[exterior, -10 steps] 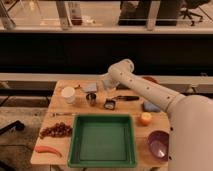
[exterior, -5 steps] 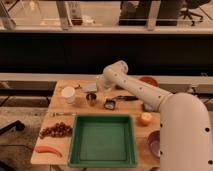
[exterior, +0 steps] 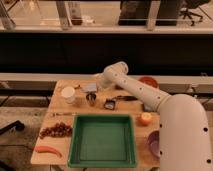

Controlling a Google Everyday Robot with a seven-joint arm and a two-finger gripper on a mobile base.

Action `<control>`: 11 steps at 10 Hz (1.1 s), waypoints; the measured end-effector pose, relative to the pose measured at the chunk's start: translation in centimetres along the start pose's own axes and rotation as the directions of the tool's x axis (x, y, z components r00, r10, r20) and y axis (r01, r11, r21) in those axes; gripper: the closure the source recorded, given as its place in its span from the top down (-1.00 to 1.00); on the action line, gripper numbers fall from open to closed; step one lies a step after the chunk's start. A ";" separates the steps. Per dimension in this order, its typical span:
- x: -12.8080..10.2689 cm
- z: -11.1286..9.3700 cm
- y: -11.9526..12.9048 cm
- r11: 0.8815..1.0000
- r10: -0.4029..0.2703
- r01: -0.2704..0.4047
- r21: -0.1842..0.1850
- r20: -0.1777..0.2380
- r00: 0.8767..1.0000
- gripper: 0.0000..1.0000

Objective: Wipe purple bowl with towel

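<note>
Camera view shows you the tool (exterior: 98, 83) beside the towel (exterior: 90, 88) at the desk's (exterior: 57, 135) far edge; purple bowl (exterior: 153, 144) sits well apart.

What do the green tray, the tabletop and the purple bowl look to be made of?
Green tray: probably plastic, even colour and moulded rim. Table: looks like pale wood, matte. Purple bowl: glossy, perhaps plastic or glazed ceramic, mostly hidden by the arm. The gripper is over the far side of the table by the towel.
</note>
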 end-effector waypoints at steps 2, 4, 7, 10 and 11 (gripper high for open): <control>-0.4 0.9 -0.5 1.000 -0.016 0.015 0.013 0.016 1.000 0.60; -0.4 1.7 -0.7 1.000 -0.023 0.022 0.018 0.029 0.999 0.60; -0.7 3.0 -1.0 0.999 -0.035 0.034 0.022 0.051 0.998 0.60; -0.9 3.7 -1.3 0.999 -0.048 0.047 0.027 0.066 0.997 0.60; -1.0 3.9 -1.3 0.998 -0.052 0.050 0.029 0.070 0.996 0.60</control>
